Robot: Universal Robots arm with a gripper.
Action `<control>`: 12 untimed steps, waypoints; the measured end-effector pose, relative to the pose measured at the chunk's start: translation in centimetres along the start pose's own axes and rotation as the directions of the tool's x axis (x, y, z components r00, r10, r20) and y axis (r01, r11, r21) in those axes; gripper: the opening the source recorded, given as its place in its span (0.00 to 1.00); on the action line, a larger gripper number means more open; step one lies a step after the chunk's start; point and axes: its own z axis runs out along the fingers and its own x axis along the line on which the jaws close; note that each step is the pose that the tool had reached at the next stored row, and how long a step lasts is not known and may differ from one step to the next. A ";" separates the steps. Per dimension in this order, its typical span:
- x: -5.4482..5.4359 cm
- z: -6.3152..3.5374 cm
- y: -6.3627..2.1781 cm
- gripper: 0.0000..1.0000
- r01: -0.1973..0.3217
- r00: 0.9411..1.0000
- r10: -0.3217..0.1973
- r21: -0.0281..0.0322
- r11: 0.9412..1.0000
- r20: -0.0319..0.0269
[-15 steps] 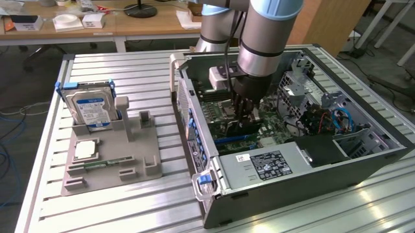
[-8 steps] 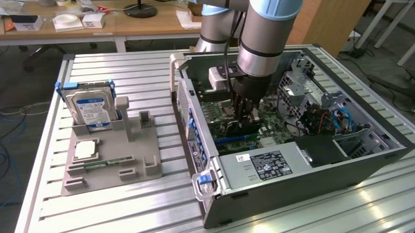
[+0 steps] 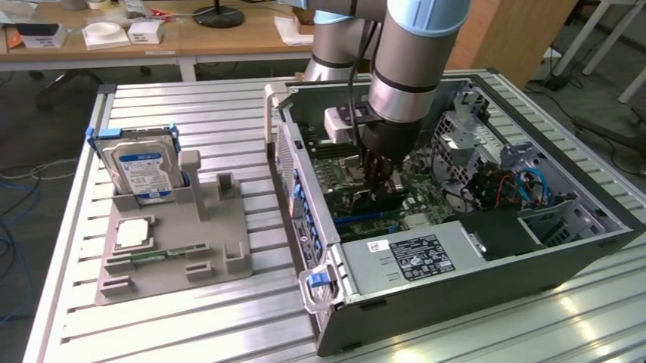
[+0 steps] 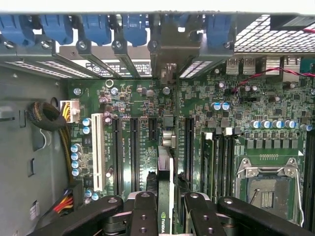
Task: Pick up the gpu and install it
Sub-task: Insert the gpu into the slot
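our end effector [image 4: 168, 199] is clamped on the gpu [image 4: 165, 179], held edge-on just over the motherboard [image 4: 147, 98] slots inside the computer case [image 3: 525, 266]; we judge insertion underway, calling for exact slot alignment.

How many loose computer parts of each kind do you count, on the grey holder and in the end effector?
hard drive, standing on the grey holder: 1
square silver chip, on the holder: 1
memory stick, on the holder: 1
gpu, in the end effector: 1
Total: 4
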 end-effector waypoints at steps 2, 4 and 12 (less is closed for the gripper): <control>0.0 0.12 0.00 0.26 0.000 1.000 0.000 0.000 1.000 0.000; 0.0 0.24 0.00 0.26 0.000 1.000 0.000 0.000 1.000 0.000; 0.0 0.51 0.01 0.26 0.000 1.000 0.000 0.000 1.000 0.000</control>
